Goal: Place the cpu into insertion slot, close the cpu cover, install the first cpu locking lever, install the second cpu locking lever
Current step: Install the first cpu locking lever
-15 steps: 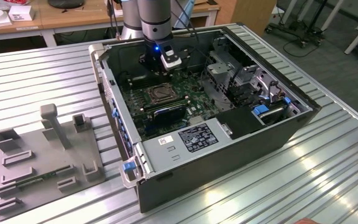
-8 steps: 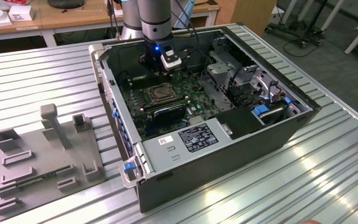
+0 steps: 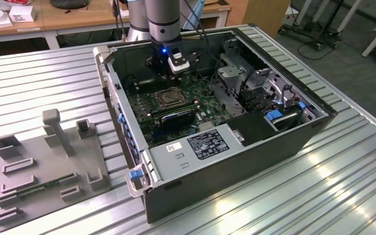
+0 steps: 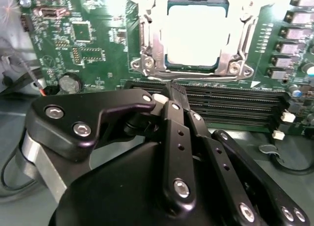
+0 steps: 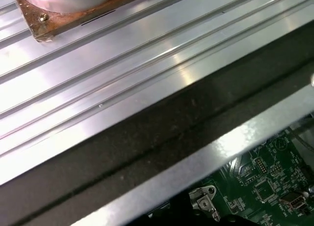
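The black-fingered gripper (image 4: 174, 91) hangs inside the open black computer case (image 3: 240, 161). Its fingers are drawn together with nothing between them. In the second wrist view, the tips sit over the long black memory slots (image 4: 235, 101), just beside the square insertion slot (image 3: 168, 98) in the green motherboard (image 4: 93, 44). The small square grey-faced cpu (image 4: 196, 35) lies seated in that slot. The thin silvery cpu cover (image 4: 149, 39) lies flat around it, framing the chip in its window.
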